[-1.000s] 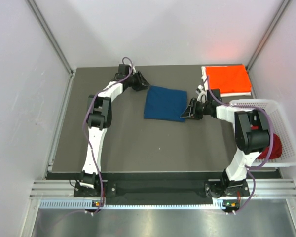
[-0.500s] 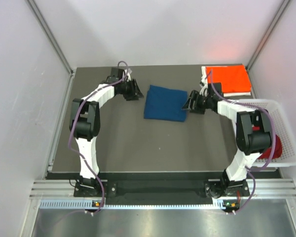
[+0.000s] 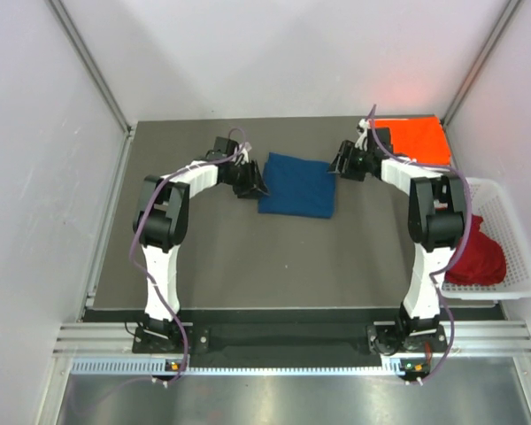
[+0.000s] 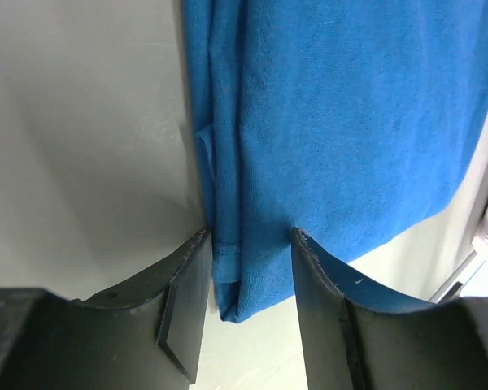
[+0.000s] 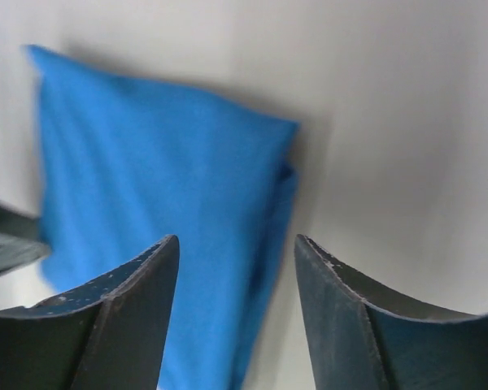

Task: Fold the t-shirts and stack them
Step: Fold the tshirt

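While the left claw (image 4: 250, 236), spread, straddles the blue t-shirt (image 3: 296, 184), the right claw (image 5: 236, 240) gapes beside it.

Blue t-shirt (image 3: 296, 184) folded centrally, orange t-shirt (image 3: 410, 140) folded far-right, red t-shirt (image 3: 474, 257) crumpled

Top view: bright, even overhead light, white walls nearly blown out, reddish glow on the back wall above the orange-red t-shirt (image 3: 416, 140). Only soft shadows on the tabletop (image 3: 248, 257). My left wrist view is sharp, weave of the blue t-shirt (image 4: 350, 122) readable. My right wrist view is soft and blurred; right gripper (image 5: 236, 240) dark, underlit.
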`<state>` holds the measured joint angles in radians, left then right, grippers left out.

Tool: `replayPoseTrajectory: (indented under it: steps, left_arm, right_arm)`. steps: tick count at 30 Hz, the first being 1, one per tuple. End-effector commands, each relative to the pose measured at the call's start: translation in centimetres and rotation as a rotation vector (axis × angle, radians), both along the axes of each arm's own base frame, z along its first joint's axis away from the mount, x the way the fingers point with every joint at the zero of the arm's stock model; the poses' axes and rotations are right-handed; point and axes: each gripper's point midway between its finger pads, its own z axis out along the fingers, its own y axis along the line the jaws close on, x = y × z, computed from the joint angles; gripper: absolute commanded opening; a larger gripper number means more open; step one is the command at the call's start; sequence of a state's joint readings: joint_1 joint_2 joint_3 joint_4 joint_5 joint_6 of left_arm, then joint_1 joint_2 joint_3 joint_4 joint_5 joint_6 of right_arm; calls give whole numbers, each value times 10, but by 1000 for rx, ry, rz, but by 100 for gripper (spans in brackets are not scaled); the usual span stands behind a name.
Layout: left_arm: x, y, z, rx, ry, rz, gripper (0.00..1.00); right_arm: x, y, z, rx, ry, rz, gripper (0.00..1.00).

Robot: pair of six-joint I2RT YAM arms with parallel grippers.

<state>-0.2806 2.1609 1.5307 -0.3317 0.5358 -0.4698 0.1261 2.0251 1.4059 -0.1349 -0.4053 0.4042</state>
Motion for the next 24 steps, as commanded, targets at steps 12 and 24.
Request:
replayPoseTrajectory:
  steps: [12,24]
  left_arm:
    - [-23,16,-21,75,62,23,0]
    - [-48,27,-25,104,114,40,1]
  right_arm:
    - [47,-14,-20,8,-57,-96,0]
    - [25,3,18,87,-98,5,47]
